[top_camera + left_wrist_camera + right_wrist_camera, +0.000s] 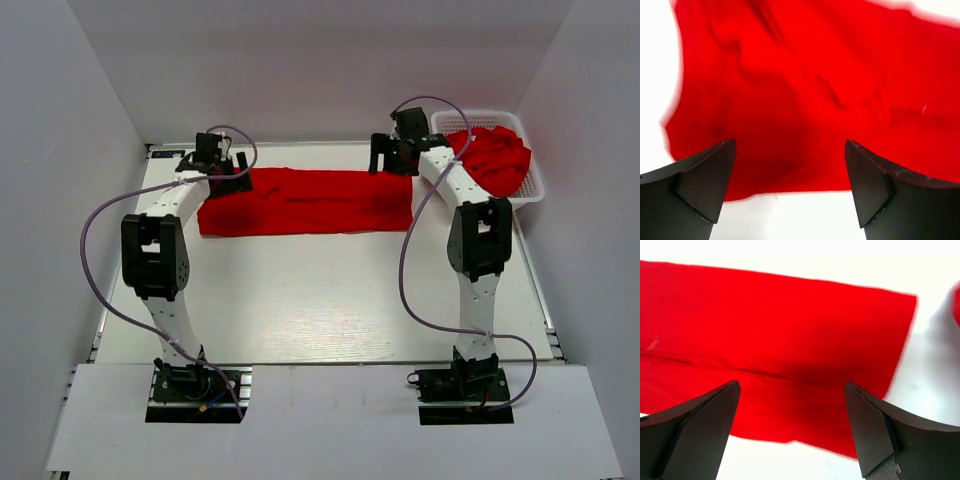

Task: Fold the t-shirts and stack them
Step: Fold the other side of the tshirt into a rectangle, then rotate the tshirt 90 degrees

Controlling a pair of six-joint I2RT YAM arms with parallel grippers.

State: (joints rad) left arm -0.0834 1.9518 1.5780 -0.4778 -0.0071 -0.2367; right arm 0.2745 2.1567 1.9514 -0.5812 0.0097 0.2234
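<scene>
We see one plain bright red soft fabric t-shirt (pixel 305 200) lying flat on the white table (pixel 320 300), folded into a long band that runs across the far half, from about 10 o'clock to about 1 o'clock in the overhead view. The left gripper (pixel 790 144) hangs over the band's 9 o'clock end and the right gripper (pixel 790 384) over its 3 o'clock end; both pairs of fingers stand wide apart with nothing between them. More crumpled red t-shirts (pixel 497 160) sit heaped in the white plastic lattice basket (pixel 538 185) at the table's 2 o'clock corner. We judge this cloth to be light, limp and thin: it will sag wherever it is not supported, it will not keep a crease by itself, and one layer can slide over the one beneath if we drag rather than lift. It is not fragile, so a firm pinch does no harm. For the next fold we would take hold at the short ends, each gripper pinching all the layers together at an edge, low against the table, so that the band lifts as one piece and does not open. A pinch in the middle would likely bunch it up and catch only the top layer.
</scene>
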